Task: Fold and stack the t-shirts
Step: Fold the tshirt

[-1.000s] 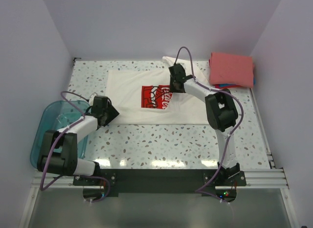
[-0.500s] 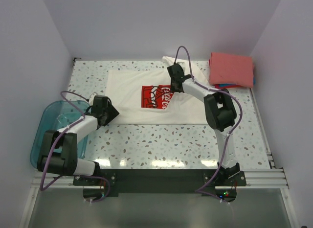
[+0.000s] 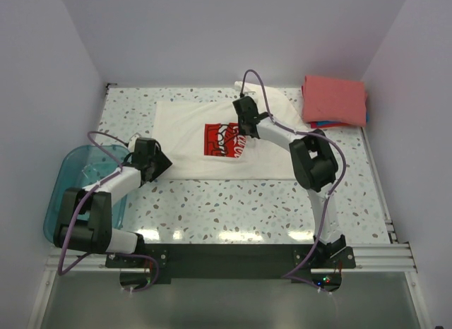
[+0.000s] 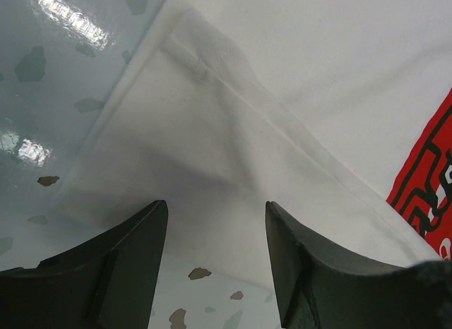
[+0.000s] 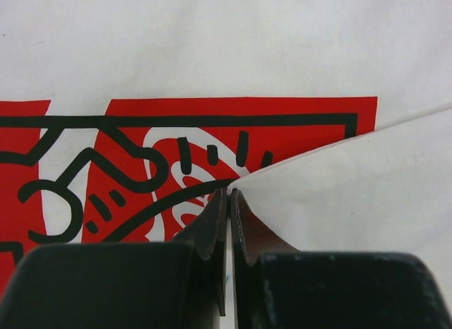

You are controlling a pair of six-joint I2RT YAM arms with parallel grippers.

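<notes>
Teal plastic tub (image 3: pixel 60 195) sits nearest, off the near-left corner of the cream-white t-shirt (image 3: pixel 183 142), which lies spread on the speckled table (image 3: pixel 233 202). Just at that corner the left gripper (image 4: pixel 215 216) hovers with its jaws wide apart and nothing between them. Farther in, over the shirt's red-and-white print (image 3: pixel 219 140), the right gripper (image 5: pixel 230 202) is pinched together on a folded-over edge of the cream cloth. Beyond the shirt's far-right corner rests the folded coral-red t-shirt (image 3: pixel 334 98), with a blue edge (image 3: pixel 326 123) showing beneath it.

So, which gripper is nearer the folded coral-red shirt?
Right. The right gripper, fingers shut on a fold of the white shirt, sits left of the coral-red shirt; the left gripper hovers open at the white shirt's near-left corner, much farther.
</notes>
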